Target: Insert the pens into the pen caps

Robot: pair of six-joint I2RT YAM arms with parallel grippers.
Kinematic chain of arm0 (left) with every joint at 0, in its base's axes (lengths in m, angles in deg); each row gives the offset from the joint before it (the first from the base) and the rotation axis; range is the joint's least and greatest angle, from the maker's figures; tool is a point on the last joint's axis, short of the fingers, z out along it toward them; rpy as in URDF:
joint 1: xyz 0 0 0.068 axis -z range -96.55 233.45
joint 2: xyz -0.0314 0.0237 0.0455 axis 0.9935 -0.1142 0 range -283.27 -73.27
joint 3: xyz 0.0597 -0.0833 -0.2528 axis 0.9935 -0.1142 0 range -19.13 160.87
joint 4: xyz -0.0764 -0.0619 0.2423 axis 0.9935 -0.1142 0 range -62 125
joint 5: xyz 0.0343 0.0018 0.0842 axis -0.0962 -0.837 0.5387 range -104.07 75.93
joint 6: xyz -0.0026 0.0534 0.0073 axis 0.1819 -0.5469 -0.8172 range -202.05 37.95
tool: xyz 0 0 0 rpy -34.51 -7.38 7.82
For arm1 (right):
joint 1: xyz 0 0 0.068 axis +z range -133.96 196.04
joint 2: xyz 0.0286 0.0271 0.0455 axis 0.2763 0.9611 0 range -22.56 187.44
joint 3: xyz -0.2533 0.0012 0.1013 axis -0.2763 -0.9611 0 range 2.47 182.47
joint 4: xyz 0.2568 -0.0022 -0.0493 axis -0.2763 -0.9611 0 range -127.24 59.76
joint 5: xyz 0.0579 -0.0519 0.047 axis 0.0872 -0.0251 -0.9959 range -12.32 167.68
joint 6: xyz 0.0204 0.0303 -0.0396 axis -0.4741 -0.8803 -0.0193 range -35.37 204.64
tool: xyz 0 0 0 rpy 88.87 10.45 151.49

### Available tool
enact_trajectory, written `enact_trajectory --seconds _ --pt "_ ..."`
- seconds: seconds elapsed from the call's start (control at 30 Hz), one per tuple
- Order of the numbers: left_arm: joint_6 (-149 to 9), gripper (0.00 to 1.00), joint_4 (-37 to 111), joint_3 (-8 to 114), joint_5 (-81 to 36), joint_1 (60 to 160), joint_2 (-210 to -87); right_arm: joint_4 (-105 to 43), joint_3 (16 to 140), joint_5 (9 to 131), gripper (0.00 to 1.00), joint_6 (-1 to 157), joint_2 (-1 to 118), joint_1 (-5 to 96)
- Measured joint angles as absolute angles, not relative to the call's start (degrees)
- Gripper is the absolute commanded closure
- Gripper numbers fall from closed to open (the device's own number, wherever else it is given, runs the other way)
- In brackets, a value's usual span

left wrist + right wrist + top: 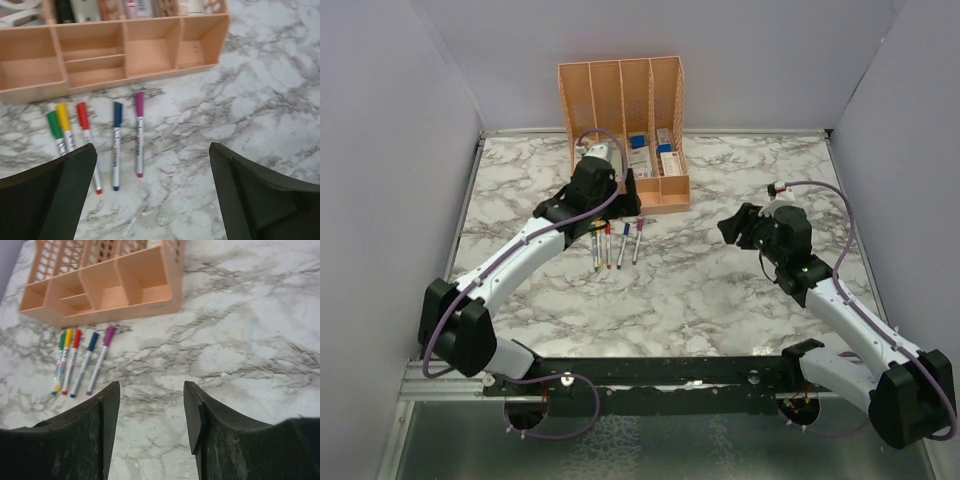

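Lying in a row at the left wrist view's left middle, below the peach plastic organizer, five thin grey-white marker pens wear little coloured plastic caps, so the job looks done. Both the left gripper and the right gripper hang empty, jaws apart, as nothing needs holding.

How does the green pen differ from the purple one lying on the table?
The green pen lies at the left end of the row, pressed against the yellow pen; the purple pen lies at the right end, apart from its neighbour. Both lie flat, capped ends toward the organizer.
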State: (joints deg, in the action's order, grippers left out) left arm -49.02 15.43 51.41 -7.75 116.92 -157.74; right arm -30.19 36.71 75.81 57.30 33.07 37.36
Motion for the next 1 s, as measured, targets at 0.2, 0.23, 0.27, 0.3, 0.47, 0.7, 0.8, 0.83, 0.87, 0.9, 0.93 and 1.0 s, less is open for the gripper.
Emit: enact_trajectory --seconds 0.2,0.23,0.27,0.3,0.47,0.7,0.8,0.83,0.87,0.9,0.93,1.0 --pt "-49.13 0.01 14.84 40.09 -4.64 105.77 -148.58 -30.21 36.69 75.84 0.46 57.04 37.68 25.58" --pt "-49.21 0.01 14.36 38.43 -4.01 103.56 -147.03 -30.19 36.65 75.64 0.46 56.28 38.03 22.28" --pt "-49.28 0.01 13.90 36.87 -3.26 101.62 -145.30 -30.08 36.58 75.53 0.45 55.77 38.23 20.27" --pt "-49.34 0.01 13.50 35.82 -2.78 100.31 -143.99 -29.84 36.43 75.64 0.45 55.23 38.38 18.41" --pt "-49.61 0.01 12.85 31.82 -0.97 90.89 -136.78 -29.86 35.27 76.93 0.45 53.46 38.73 15.61" --pt "-50.31 0.01 12.61 27.91 -0.27 87.00 -134.15 -30.30 34.57 79.86 0.45 53.19 36.50 15.17" --pt "-50.33 0.01 12.19 26.08 0.15 87.04 -133.74 -30.30 34.53 80.62 0.45 53.22 35.17 15.17" --pt "-50.35 0.01 12.11 25.55 0.49 87.04 -133.43 -30.27 34.53 80.82 0.45 53.22 34.97 15.17" --pt "-50.37 0.01 12.02 25.11 0.69 87.04 -133.06 -30.30 34.53 81.04 0.45 53.22 34.93 15.17" --pt "-50.44 0.01 11.95 24.79 0.93 87.04 -132.71 -30.30 34.53 81.19 0.45 53.22 34.93 15.17" --pt "-50.50 0.01 11.91 24.52 1.08 87.04 -132.41 -30.32 34.53 81.28 0.45 53.22 34.95 15.17" --pt "-50.57 0.01 11.69 24.42 1.50 87.04 -132.10 -30.32 34.53 81.34 0.45 53.22 34.95 15.17"
